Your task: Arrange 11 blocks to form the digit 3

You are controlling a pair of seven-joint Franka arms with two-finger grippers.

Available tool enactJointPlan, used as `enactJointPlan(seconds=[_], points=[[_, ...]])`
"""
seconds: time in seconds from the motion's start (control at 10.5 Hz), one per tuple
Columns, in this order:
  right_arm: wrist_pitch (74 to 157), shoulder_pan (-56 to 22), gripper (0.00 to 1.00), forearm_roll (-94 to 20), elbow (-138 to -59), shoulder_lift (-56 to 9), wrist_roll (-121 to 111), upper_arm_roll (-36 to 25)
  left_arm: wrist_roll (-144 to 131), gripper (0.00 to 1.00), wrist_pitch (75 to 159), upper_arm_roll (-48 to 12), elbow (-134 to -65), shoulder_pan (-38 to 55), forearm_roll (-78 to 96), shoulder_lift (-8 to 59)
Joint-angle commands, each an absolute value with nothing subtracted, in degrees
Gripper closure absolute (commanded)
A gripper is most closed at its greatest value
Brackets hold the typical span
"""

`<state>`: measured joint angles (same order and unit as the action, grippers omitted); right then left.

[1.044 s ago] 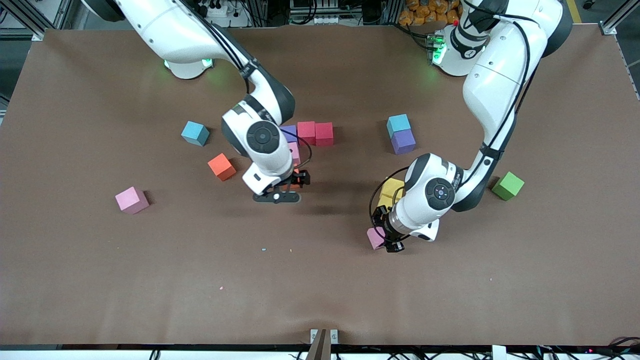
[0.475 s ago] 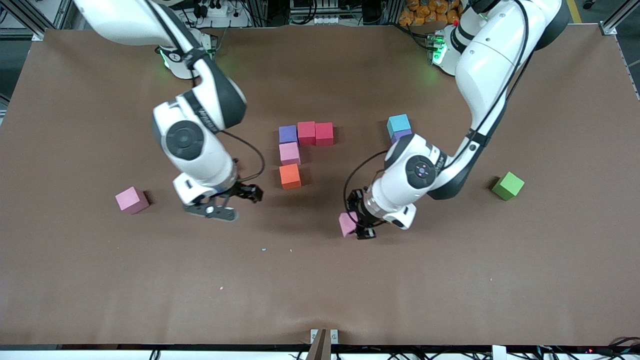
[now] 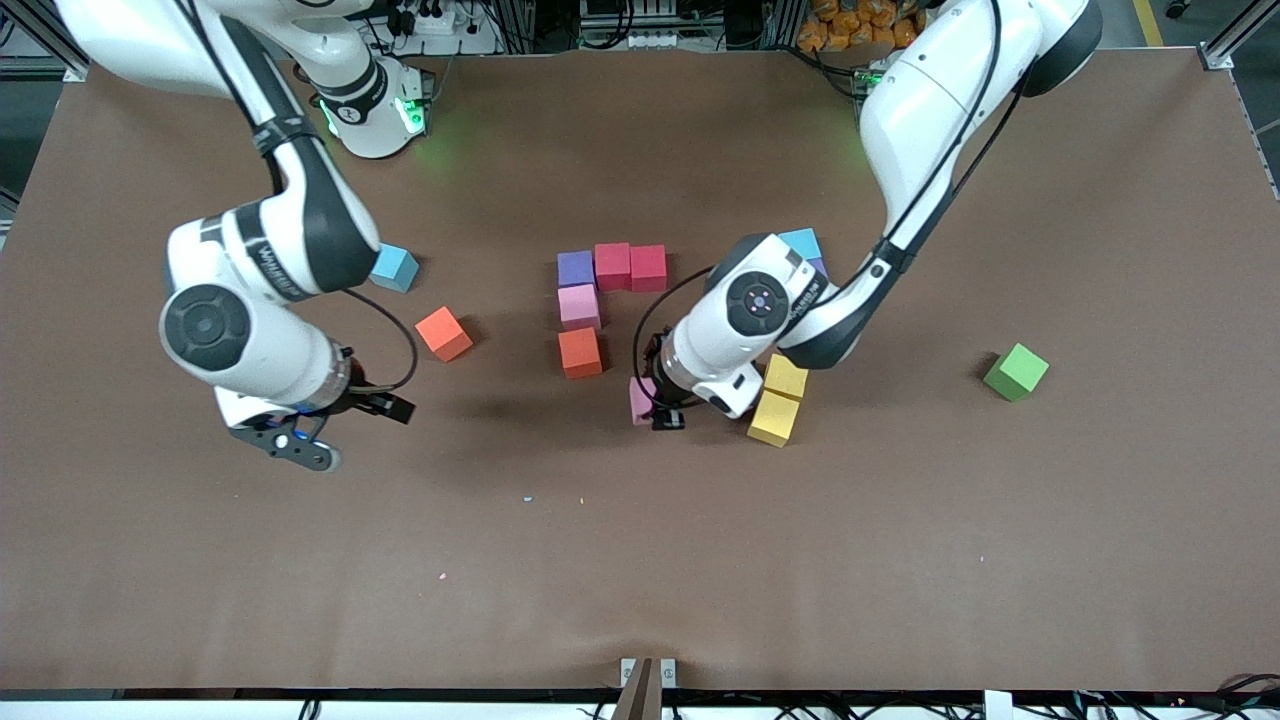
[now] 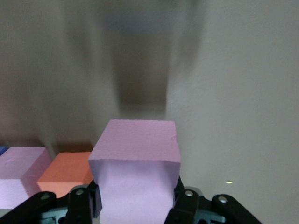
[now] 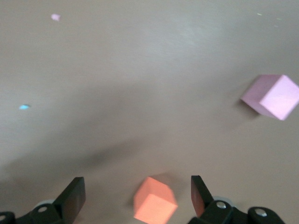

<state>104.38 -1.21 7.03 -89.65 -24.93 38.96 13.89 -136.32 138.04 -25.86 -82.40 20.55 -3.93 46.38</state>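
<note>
left gripper [image 3: 655, 405] jaws clamp pink block [image 3: 641, 399], over bare worktop [image 3: 640, 560] beside orange block [image 3: 580, 352] | right gripper [image 3: 335, 425] jaws spread, over open worktop

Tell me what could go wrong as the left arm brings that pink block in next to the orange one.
The left gripper holds a pink block close to the orange block already in the figure; lowering off-line could knock it askew. The arm's wrist hangs beside the two yellow blocks and might nudge them.
</note>
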Motion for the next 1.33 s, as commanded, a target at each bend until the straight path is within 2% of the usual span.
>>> enactJointPlan(seconds=[0.0, 0.47, 0.85, 1.23], points=[[99.34, 3.32, 0.0, 6.06, -91.05, -23.38, 36.92, 14.68, -137.29, 1.0, 136.41, -25.31, -82.88, 22.49, -4.13, 46.75], [99.22, 8.08, 0.0, 5.98, -99.73, -19.26, 37.97, 15.73, -137.37, 1.0, 136.41, -23.03, -82.79, 27.68, -3.96, 49.22], [99.58, 8.26, 0.0, 5.89, -102.04, -18.63, 41.04, 15.99, -140.26, 1.0, 136.41, -22.94, -82.88, 27.69, -4.04, 49.57], [107.37, 7.82, 0.0, 5.89, -108.17, -17.58, 50.59, 18.1, -145.37, 1.0, 136.41, -22.76, -83.06, 27.95, -4.22, 49.31]])
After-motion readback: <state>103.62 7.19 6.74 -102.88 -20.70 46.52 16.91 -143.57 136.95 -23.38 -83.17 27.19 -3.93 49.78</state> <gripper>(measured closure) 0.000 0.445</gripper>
